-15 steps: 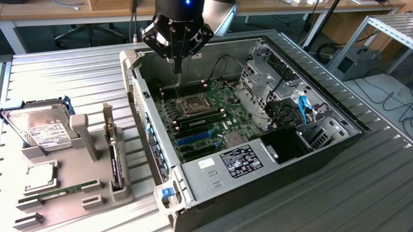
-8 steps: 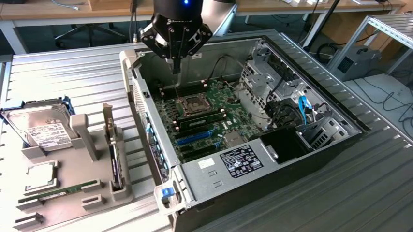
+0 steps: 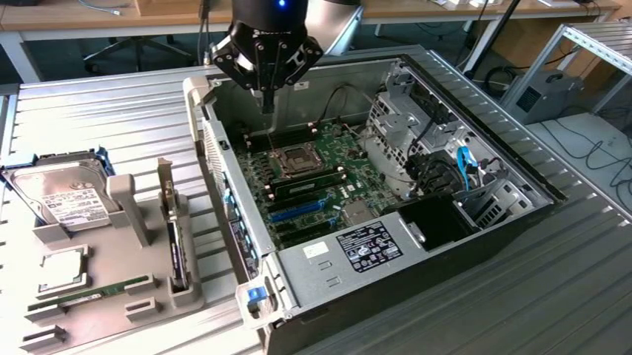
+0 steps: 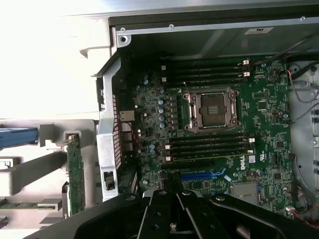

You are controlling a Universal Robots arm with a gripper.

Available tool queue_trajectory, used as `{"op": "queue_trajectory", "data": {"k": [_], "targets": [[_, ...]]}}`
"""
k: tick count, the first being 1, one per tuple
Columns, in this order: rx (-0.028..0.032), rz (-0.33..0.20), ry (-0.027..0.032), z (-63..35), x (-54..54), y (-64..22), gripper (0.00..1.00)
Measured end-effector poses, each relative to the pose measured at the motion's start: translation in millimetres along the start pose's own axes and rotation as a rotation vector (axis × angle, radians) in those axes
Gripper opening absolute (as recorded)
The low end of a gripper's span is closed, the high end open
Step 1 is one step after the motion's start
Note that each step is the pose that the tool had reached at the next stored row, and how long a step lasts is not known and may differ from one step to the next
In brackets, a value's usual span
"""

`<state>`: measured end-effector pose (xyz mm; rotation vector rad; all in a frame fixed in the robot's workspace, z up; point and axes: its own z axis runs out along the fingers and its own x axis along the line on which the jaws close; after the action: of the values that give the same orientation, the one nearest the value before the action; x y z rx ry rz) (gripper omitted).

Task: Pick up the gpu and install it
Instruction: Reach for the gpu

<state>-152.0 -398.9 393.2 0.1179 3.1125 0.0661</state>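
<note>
Here the gpu (image 3: 175, 255) stands well apart from the end effector (image 3: 266, 105).

arm (image 3: 331, 18): is held at 12 o'clock in the exterior view, wrist turned downward | gripper (image 3: 266, 106): is pointed toward 6 o'clock, jaws are pressed fully together

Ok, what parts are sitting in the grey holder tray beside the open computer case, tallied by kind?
Silver labelled hard drive: 1
Square silver chip: 1
Slim green memory stick: 1
Thin black gpu card with silver bracket: 1
Total: 4
</note>
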Motion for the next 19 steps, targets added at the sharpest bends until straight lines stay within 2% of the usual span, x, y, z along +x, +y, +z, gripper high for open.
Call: {"op": "queue_trajectory", "data": {"k": [19], "targets": [[0.0006,0.000,0.0000,-0.1,7.9,-0.6,0.11]]}}
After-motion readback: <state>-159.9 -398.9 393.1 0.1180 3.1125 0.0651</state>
